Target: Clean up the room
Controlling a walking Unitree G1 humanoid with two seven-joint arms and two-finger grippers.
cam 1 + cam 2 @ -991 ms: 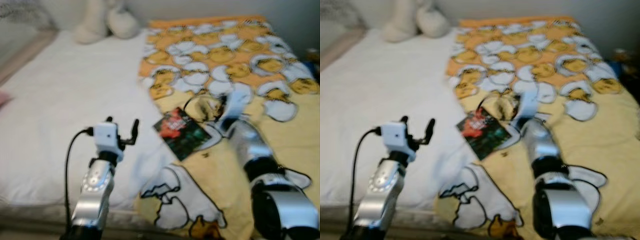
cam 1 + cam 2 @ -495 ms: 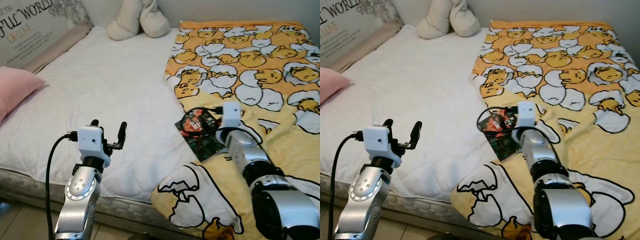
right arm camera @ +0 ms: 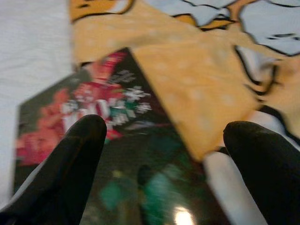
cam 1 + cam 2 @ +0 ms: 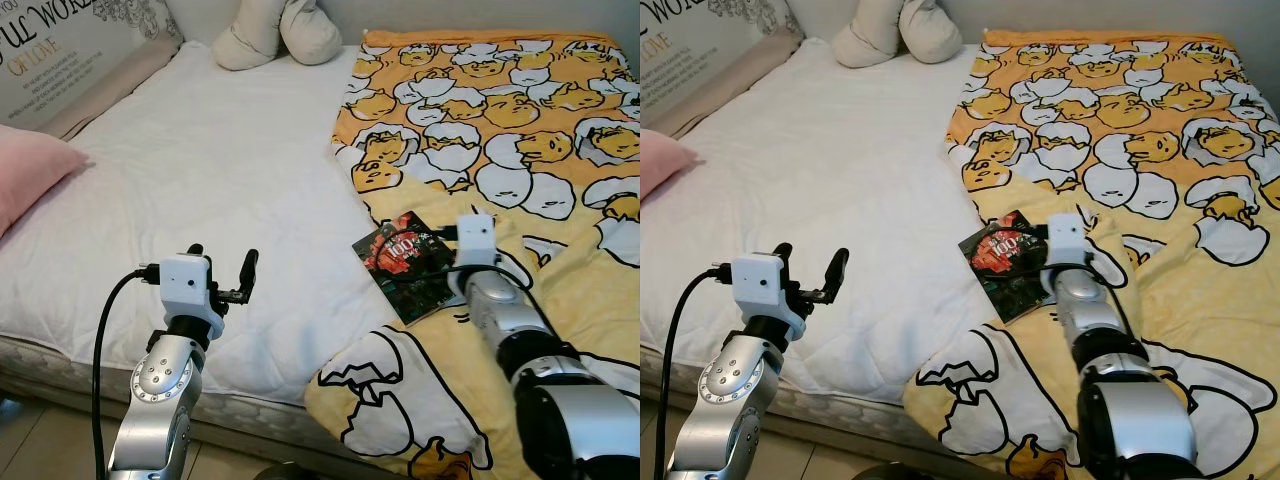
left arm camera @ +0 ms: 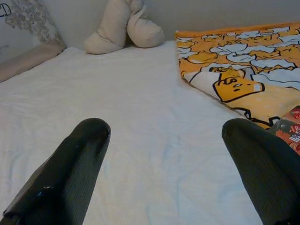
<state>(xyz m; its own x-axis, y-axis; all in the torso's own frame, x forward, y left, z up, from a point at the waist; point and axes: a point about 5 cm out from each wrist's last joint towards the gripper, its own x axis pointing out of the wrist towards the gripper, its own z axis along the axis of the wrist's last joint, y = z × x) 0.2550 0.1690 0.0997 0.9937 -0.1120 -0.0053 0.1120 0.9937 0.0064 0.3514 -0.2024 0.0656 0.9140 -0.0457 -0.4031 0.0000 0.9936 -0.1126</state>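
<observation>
Hovering over the dark book (image 3: 108,154), right hand (image 3: 164,140) spread wide, blanket (image 3: 187,93) lying under the book.

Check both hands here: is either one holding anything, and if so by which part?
Nothing is held. The right hand is open above the dark book on the yellow blanket; the left hand is open over the white sheet.

Hidden, cropped and blurred items

Dark book (image 4: 408,265): corner nearest the right gripper (image 3: 161,140) lying on the yellow blanket (image 4: 560,200); cover lettering blurred. Pink pillow (image 4: 30,175), left of left gripper (image 4: 222,272), cut by picture edge.
</observation>
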